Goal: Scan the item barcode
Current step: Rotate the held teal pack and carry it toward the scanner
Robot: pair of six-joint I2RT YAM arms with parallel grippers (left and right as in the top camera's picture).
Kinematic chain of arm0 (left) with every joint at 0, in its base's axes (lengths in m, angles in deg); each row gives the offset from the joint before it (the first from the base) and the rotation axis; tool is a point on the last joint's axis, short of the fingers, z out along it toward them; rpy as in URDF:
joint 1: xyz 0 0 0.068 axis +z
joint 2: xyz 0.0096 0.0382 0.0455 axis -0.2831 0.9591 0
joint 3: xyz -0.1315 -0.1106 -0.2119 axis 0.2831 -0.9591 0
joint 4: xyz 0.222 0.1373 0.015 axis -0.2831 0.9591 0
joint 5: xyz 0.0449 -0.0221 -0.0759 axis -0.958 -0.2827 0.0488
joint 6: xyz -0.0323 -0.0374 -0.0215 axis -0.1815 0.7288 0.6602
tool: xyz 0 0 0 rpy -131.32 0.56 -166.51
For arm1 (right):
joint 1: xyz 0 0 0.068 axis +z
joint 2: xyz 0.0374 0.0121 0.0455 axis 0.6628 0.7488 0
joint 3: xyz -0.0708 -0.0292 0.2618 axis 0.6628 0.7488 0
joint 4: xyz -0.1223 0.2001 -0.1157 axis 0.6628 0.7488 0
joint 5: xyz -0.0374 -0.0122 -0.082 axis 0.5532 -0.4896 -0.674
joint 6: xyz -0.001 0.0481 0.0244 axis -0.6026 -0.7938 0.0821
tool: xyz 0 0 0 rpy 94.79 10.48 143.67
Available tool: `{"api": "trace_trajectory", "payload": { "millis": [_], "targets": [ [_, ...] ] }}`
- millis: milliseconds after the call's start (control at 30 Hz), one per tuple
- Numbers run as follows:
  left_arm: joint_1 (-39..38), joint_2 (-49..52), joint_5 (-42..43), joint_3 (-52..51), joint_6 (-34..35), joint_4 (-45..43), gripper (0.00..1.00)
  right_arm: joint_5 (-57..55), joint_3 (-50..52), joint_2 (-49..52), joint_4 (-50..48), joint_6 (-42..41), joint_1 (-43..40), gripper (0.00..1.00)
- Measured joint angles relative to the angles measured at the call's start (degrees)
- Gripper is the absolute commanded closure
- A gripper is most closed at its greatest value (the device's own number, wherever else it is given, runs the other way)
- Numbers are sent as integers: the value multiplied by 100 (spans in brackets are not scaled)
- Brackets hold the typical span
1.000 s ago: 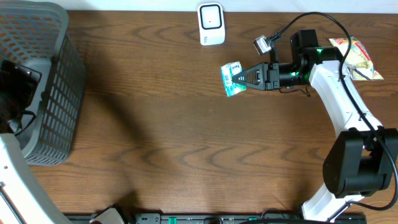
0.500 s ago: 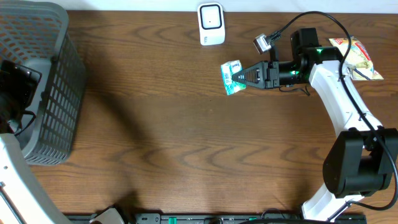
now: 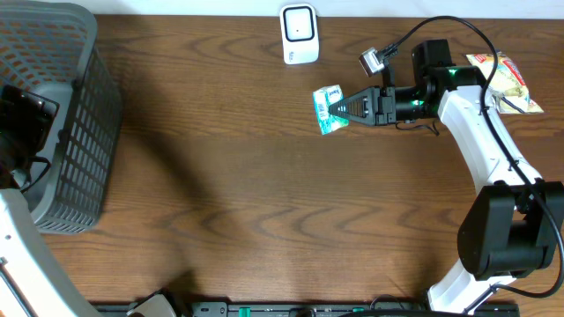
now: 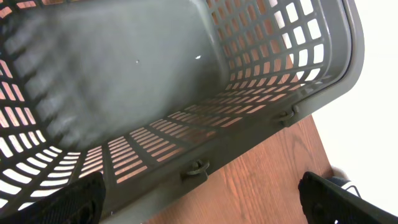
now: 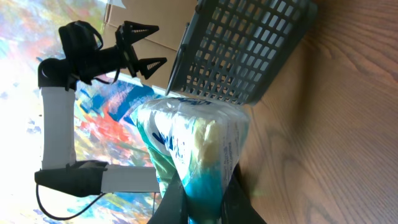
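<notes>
Overhead, your right tool (image 3: 338,109) pinches a packet (image 3: 329,112) near the scanner (image 3: 300,33); the left wrist view shows your left tool (image 4: 199,204) wide above the basket (image 4: 261,68).

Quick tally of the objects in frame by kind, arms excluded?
Grey basket: 1
White scanner: 1
Packets: 2 (teal packet in the right gripper, yellow packet beside the right arm)
Total: 4
</notes>
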Motion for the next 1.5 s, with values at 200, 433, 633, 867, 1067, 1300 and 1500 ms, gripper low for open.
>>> {"api": "trace_trajectory", "payload": {
  "millis": [200,433,633,867,1067,1300,1500],
  "targets": [
    [0,0,0,0,0,0,2,0,0,0,-13,-2,0,99],
    [0,0,0,0,0,0,2,0,0,0,-39,-15,0,99],
    [0,0,0,0,0,0,2,0,0,0,-76,-15,0,99],
    [0,0,0,0,0,0,2,0,0,0,-98,-17,0,99],
    [0,0,0,0,0,0,2,0,0,0,-109,-15,0,99],
    [0,0,0,0,0,0,3,0,0,0,-142,-15,0,99],
    [0,0,0,0,0,0,3,-199,0,0,-199,-17,4,99]
  ]
}}
